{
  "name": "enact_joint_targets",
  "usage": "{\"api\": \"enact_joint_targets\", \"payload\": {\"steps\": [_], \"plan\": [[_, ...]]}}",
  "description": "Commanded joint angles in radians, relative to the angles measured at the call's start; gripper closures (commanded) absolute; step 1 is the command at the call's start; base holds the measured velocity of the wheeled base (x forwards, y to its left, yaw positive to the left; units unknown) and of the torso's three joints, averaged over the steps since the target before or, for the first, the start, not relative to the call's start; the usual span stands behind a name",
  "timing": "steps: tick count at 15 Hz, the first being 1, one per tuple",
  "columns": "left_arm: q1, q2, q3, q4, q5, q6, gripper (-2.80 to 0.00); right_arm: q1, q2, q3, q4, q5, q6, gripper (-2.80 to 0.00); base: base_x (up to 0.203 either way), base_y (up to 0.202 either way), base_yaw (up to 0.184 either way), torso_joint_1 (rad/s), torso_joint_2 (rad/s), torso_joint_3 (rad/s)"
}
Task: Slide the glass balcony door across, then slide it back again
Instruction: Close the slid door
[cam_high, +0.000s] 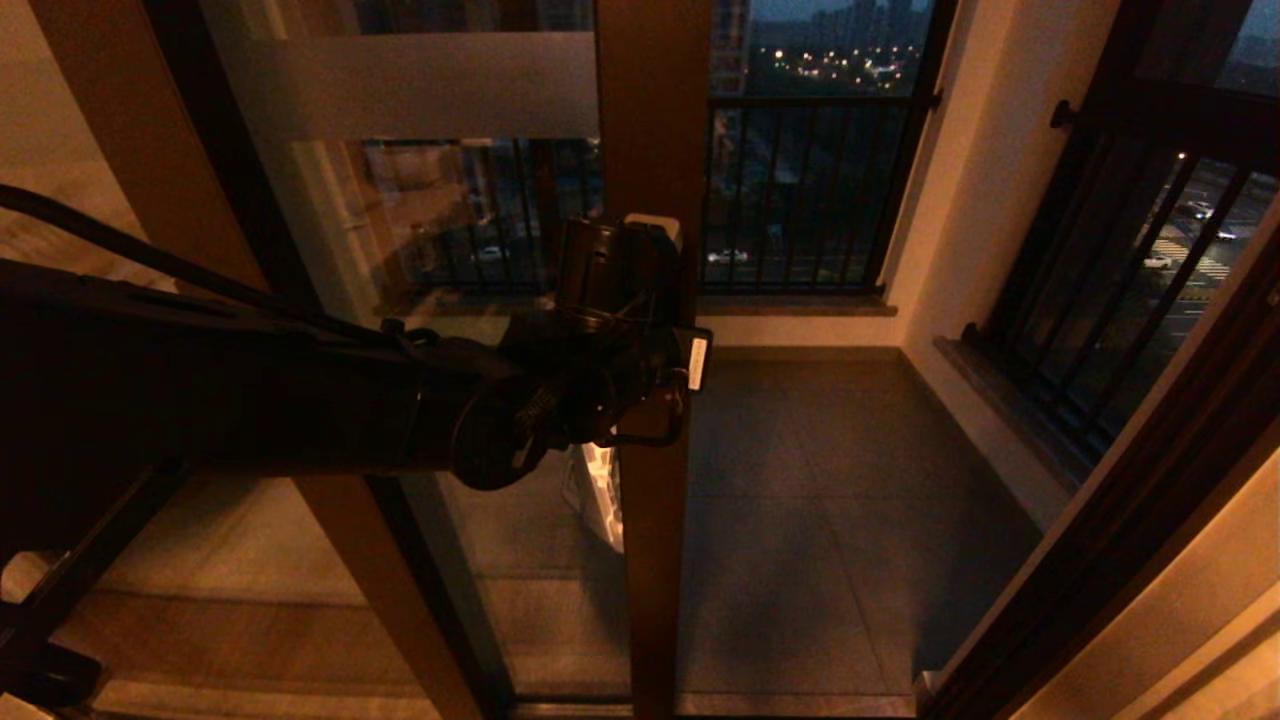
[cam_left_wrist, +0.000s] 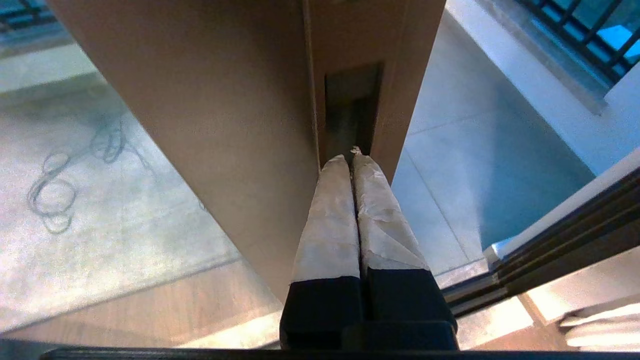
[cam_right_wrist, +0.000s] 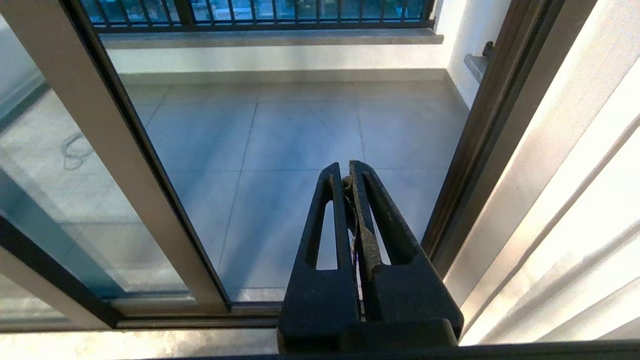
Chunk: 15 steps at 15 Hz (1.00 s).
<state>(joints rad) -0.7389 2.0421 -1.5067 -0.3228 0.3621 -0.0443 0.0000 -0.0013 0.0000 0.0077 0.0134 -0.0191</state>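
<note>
The glass balcony door (cam_high: 650, 120) has a reddish-brown stile running down the middle of the head view, with a frosted band (cam_high: 420, 85) across its glass on the left. It stands partly slid aside, leaving a gap on its right. My left gripper (cam_high: 655, 232) reaches in from the left and meets the stile. In the left wrist view the left gripper (cam_left_wrist: 352, 157) is shut, its white-wrapped fingertips pressed into the dark recessed handle (cam_left_wrist: 351, 107) on the stile's edge. My right gripper (cam_right_wrist: 345, 172) hangs shut and empty, low in front of the gap.
Beyond the gap lies the tiled balcony floor (cam_high: 830, 480), closed off by a black railing (cam_high: 800, 180). The dark door jamb (cam_high: 1130, 520) bounds the gap on the right. A second brown frame (cam_high: 150, 160) slants down the left, behind my arm.
</note>
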Motion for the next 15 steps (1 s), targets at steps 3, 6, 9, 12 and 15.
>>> {"api": "enact_joint_targets", "payload": {"steps": [3,6,9,12,15], "plan": [[0.0,0.043,-0.042,-0.005,0.004,0.002,0.0,0.0,0.0,0.003,0.0,0.0,-0.001,0.0,0.0,0.0,0.0,0.0,0.0,0.0],[-0.003,0.059,-0.068,-0.006,0.0,0.003,0.0,0.0,0.0,0.003,0.0,0.0,-0.001,0.0,0.0,0.0,0.0,0.0,0.0,0.0],[-0.005,0.058,-0.07,-0.006,-0.003,0.003,0.0,0.0,0.0,0.003,0.0,0.0,-0.001,0.0,0.0,0.0,0.0,0.0,0.0,0.0],[-0.014,0.056,-0.07,-0.004,-0.003,0.003,0.0,0.0,0.0,0.003,0.0,0.0,-0.001,0.0,0.0,0.0,0.0,0.0,0.0,0.0],[-0.029,0.058,-0.07,-0.004,-0.003,0.004,0.0,0.0,0.0,0.003,0.0,0.0,-0.001,0.0,0.0,0.0,0.0,0.0,0.0,0.0]]}}
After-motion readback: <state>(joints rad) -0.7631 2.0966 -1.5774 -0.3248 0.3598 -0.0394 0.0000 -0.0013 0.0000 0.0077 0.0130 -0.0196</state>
